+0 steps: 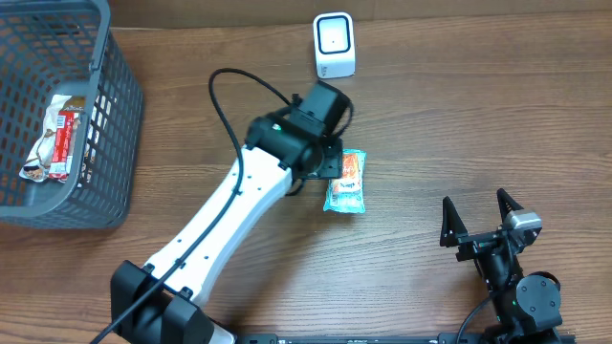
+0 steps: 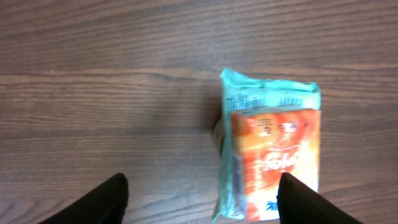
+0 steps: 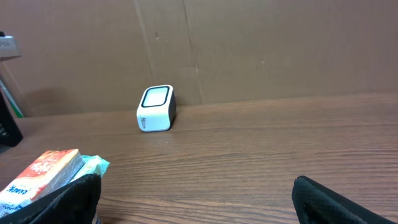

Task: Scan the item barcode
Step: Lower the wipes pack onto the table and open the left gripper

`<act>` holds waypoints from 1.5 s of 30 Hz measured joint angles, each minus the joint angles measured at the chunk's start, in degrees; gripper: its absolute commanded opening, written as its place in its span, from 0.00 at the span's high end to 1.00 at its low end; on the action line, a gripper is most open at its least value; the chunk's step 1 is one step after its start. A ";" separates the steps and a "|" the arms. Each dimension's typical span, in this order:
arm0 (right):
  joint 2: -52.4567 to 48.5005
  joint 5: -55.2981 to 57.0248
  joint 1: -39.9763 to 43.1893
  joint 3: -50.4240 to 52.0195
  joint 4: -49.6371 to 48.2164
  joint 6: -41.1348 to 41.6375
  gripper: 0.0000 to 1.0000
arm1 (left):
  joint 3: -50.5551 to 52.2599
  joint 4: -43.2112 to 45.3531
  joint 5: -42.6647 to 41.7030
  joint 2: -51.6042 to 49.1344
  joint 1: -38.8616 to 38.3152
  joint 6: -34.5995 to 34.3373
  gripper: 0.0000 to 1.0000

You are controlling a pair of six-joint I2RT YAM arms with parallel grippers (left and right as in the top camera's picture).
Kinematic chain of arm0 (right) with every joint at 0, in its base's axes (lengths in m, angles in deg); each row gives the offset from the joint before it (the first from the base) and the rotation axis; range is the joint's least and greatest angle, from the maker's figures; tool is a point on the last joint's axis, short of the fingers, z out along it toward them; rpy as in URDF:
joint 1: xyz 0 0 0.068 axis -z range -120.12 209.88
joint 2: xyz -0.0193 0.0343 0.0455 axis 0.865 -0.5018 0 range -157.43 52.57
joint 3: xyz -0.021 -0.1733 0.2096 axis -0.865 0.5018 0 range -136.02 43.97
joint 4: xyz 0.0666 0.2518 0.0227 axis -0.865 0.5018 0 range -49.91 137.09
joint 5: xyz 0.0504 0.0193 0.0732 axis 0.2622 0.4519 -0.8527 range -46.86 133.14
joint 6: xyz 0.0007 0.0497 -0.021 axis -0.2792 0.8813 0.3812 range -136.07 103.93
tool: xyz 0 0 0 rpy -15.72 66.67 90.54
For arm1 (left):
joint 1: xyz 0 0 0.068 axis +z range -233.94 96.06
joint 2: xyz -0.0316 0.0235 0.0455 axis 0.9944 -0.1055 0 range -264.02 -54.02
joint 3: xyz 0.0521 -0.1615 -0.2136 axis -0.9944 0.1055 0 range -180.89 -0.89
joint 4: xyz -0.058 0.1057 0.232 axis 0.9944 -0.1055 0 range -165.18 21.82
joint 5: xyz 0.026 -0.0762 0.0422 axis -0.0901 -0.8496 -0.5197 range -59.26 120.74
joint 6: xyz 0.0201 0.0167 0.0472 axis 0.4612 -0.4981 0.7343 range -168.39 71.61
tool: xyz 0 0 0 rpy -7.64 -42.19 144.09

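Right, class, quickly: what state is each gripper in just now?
Left gripper: open, above the snack packet, not holding it.
Right gripper: open, empty.

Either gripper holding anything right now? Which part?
Nothing is held. The left gripper stands open over the snack packet lying on the table; the right gripper is open and empty.

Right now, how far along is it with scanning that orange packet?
At least two snack packets already lie in the basket, perhaps dealt with. In hand: the left hand hangs open over the orange packet, which lies flat on the table, not gripped. Left: lifting it and showing it to the white scanner. The right hand sits idle, open.
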 measured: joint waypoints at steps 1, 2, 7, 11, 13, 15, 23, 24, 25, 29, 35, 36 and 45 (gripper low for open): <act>0.00 0.02 0.00 0.00 0.02 0.02 0.00 | 0.00 -0.02 -1.33 0.00 0.92 1.16 0.38; 0.00 0.02 0.00 0.00 0.00 0.00 0.00 | 0.00 0.02 -2.80 0.00 1.75 2.36 0.38; 0.00 0.02 0.00 0.00 0.02 0.00 0.00 | 0.00 1.38 -12.83 0.00 6.08 8.11 0.36; 0.00 0.00 0.00 0.00 0.04 0.04 0.00 | 0.00 2.23 -19.34 0.00 7.93 11.26 0.40; 0.00 0.00 0.00 0.00 0.02 0.02 0.00 | 0.00 2.34 -20.85 0.00 7.91 11.87 0.48; 0.00 0.02 0.00 0.00 0.02 0.02 0.00 | 0.00 2.34 -22.10 0.00 7.89 12.48 0.54; 0.00 0.00 0.00 0.00 0.00 0.02 0.00 | 0.00 2.45 -23.58 -1.66 7.17 12.66 0.53; 0.00 -0.02 0.00 0.00 0.02 0.02 0.00 | 0.04 2.64 -23.63 -2.16 7.13 12.66 0.53; 0.00 0.02 0.00 0.00 0.02 0.00 0.00 | 0.07 2.86 -23.85 -2.86 7.13 12.66 0.54; 0.00 0.02 0.00 0.00 0.02 0.04 0.00 | 0.35 2.97 -24.61 -4.98 7.15 12.66 0.60; 0.00 0.00 0.00 0.00 0.02 0.02 0.00 | 0.44 2.73 -25.11 -5.88 7.15 12.63 0.65; 0.00 0.00 0.00 0.00 0.00 0.02 0.00 | 0.44 2.75 -25.20 -5.88 7.15 12.63 0.67; 0.00 0.00 0.00 0.00 0.02 0.00 0.00 | 4.00 5.20 -25.31 -5.90 6.10 12.20 0.69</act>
